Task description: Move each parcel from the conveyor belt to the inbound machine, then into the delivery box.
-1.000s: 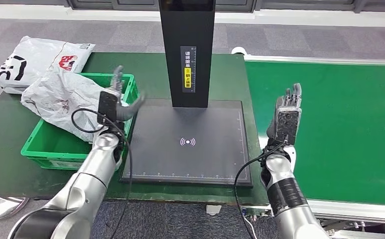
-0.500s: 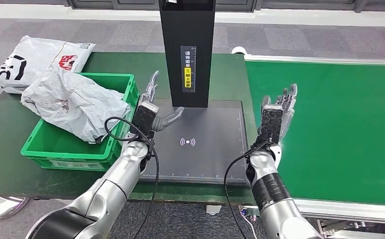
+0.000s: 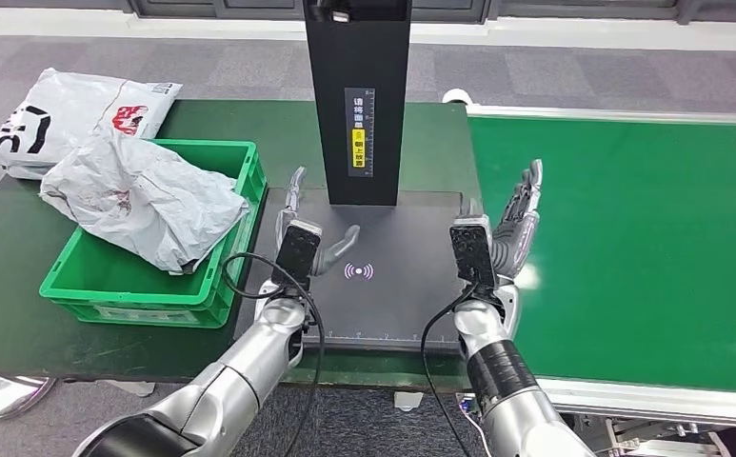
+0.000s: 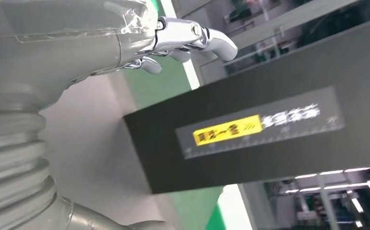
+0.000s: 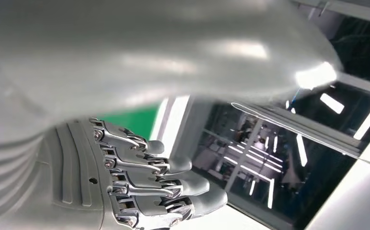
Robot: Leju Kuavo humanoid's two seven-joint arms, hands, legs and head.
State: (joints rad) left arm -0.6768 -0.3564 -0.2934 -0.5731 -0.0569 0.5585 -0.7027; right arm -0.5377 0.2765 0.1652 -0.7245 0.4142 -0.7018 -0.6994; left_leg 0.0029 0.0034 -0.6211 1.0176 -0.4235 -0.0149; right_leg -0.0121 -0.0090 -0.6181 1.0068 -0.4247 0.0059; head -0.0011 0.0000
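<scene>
Head view, left to right: a white poly-bag parcel [image 3: 64,114] is lying on the dark green table [image 3: 2,276], and a second crumpled grey-white parcel [image 3: 140,195] is sitting in the green plastic delivery box [image 3: 126,290], draping over its rim. Both look soft, light and slippery, with no stiff edges, so pinching a fold or scooping from both sides seems the likely grip. Left hand [image 3: 305,228] is hovering over the inbound machine's flat matte black pad [image 3: 383,305], fingers spread, holding nothing. A black rectangular scanner post [image 3: 356,95] with a yellow label is rising behind the pad. Right hand [image 3: 502,233] is raised at the pad's right edge, palm facing inward, fingers apart, empty. Smooth green conveyor belt [image 3: 649,238] is showing no parcel in frame.
</scene>
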